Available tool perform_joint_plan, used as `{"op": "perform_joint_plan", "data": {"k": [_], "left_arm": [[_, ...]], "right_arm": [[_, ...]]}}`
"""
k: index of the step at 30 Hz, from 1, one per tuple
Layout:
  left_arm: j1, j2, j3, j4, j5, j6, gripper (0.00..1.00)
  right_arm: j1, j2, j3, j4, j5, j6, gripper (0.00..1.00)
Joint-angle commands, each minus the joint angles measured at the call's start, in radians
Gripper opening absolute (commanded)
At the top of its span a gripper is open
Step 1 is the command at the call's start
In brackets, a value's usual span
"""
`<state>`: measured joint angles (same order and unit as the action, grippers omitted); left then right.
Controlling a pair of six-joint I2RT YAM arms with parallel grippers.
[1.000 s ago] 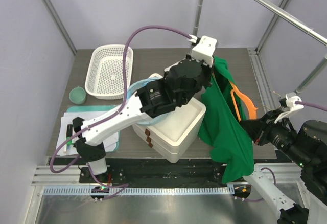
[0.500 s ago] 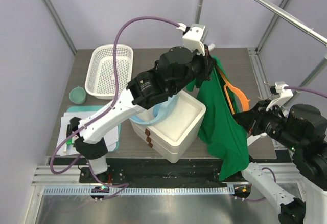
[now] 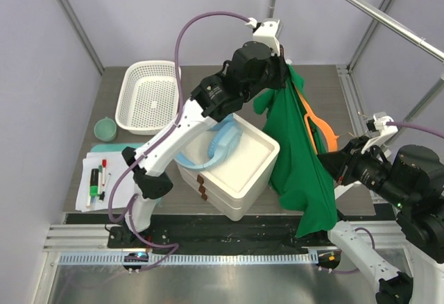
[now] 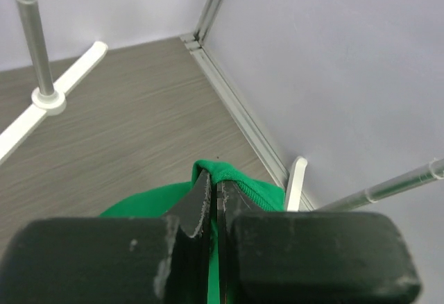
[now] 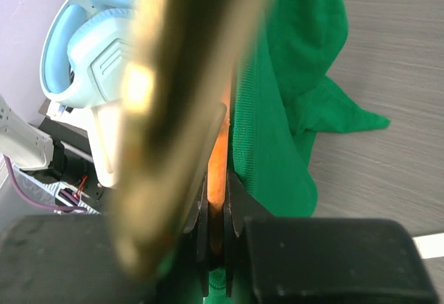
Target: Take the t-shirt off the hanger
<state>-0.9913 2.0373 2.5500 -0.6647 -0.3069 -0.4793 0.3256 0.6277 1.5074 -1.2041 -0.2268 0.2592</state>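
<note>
Top external view: with the left claw (image 3: pixel 280 68) pinching the dark green cloth t-shirt (image 3: pixel 298 144) aloft over the table (image 3: pixel 208 82) and the right claw (image 3: pixel 331 162) pinching the thin orange plastic hanger (image 3: pixel 320 125), draw them apart steadily.

- white foam box (image 3: pixel 257 182) mid-table, light blue headphones (image 3: pixel 220 146) on top
- white mesh basket (image 3: pixel 148 97) far on my left
- pale green bowl (image 3: pixel 105 129) beside it
- markers (image 3: pixel 97 179) on paper, near edge
</note>
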Motion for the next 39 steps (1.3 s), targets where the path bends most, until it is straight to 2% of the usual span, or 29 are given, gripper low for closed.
{"op": "perform_joint_plan", "data": {"k": [1, 5, 8, 10, 12, 16, 19, 21, 28, 32, 34, 36, 37, 39], "left_arm": [[0.132, -0.003, 0.032, 0.111, -0.132, -0.018, 0.0], [0.167, 0.006, 0.058, 0.126, -0.097, -0.045, 0.0], [0.149, -0.031, 0.004, 0.191, 0.034, -0.065, 0.0], [0.097, -0.031, -0.011, 0.188, -0.023, -0.032, 0.0], [0.076, 0.007, 0.054, 0.125, -0.154, -0.038, 0.0], [0.095, 0.032, 0.075, -0.022, -0.361, -0.1, 0.0], [0.149, 0.044, 0.067, -0.078, -0.414, -0.154, 0.0], [0.192, 0.037, 0.055, -0.116, -0.385, -0.165, 0.0], [0.201, -0.032, 0.0, -0.127, -0.336, -0.127, 0.0], [0.204, -0.071, -0.031, -0.118, -0.282, -0.127, 0.0], [0.204, -0.1, -0.077, -0.035, -0.148, -0.105, 0.0], [0.204, -0.175, -0.222, 0.086, -0.002, -0.09, 0.0], [0.204, -0.198, -0.273, 0.194, 0.161, -0.091, 0.0], [0.194, -0.25, -0.361, 0.232, 0.222, -0.114, 0.0]], "right_arm": [[0.01, -0.066, -0.007, -0.112, -0.123, -0.02, 0.01], [0.021, -0.083, -0.047, -0.13, -0.103, -0.014, 0.01], [0.021, -0.072, -0.065, -0.127, -0.074, -0.021, 0.01], [0.021, -0.046, -0.052, -0.111, -0.089, -0.026, 0.01], [0.027, -0.03, -0.039, -0.091, -0.115, -0.034, 0.01], [0.062, -0.036, -0.012, -0.098, -0.117, -0.037, 0.01], [0.099, -0.077, 0.003, -0.104, -0.106, -0.035, 0.01], [0.115, -0.098, 0.016, -0.121, -0.083, -0.038, 0.01], [0.194, -0.223, -0.039, -0.126, 0.059, -0.078, 0.01], [0.233, -0.276, -0.058, -0.127, 0.121, -0.066, 0.01], [0.236, -0.244, -0.032, -0.149, 0.139, -0.06, 0.01], [0.236, -0.199, -0.003, -0.16, 0.159, -0.046, 0.01], [0.236, -0.186, 0.008, -0.163, 0.164, -0.051, 0.01], [0.243, -0.169, 0.04, -0.169, 0.187, -0.057, 0.01]]}}
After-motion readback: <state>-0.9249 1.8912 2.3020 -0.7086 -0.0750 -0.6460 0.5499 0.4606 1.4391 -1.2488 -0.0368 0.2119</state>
